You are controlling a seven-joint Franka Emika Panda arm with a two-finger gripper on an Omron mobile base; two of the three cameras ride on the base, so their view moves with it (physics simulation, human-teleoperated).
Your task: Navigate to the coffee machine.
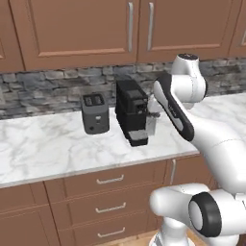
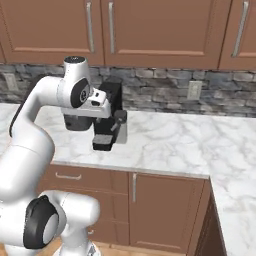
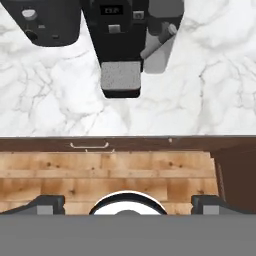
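Coffee machine (image 1: 130, 111) on marble counter (image 1: 43, 149), beside toaster (image 1: 95, 113). Gripper (image 3: 128, 202) fingers spread, empty. Risk: driving closer could knock raised arm into machine.

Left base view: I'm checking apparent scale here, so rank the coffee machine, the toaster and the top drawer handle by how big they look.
1. coffee machine
2. toaster
3. top drawer handle

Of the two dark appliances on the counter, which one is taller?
The coffee machine, the black box with a drip tray at its base. The toaster to its left is shorter, dark grey, with two slots on top.
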